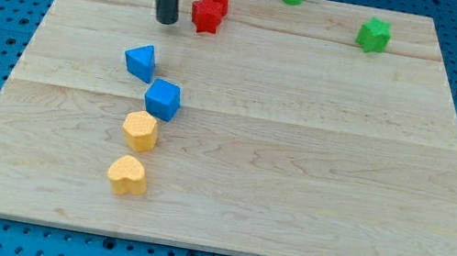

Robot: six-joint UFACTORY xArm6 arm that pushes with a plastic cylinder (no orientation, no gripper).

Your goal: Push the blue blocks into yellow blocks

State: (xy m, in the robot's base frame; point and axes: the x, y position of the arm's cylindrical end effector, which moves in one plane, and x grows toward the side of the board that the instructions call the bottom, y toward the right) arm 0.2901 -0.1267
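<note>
Blue cube (162, 99) touching yellow hexagonal block (140, 131) below; blue triangular block (140, 61) just above; my tip (166, 20) farther above, apart. No claw fitted.

Bright, even overhead light, no glare on the wooden board (298, 158). Shadows soft and short (tight under each block). Focus sharp across the view; slight softness toward the top edge. No noticeable edge distortion.
</note>
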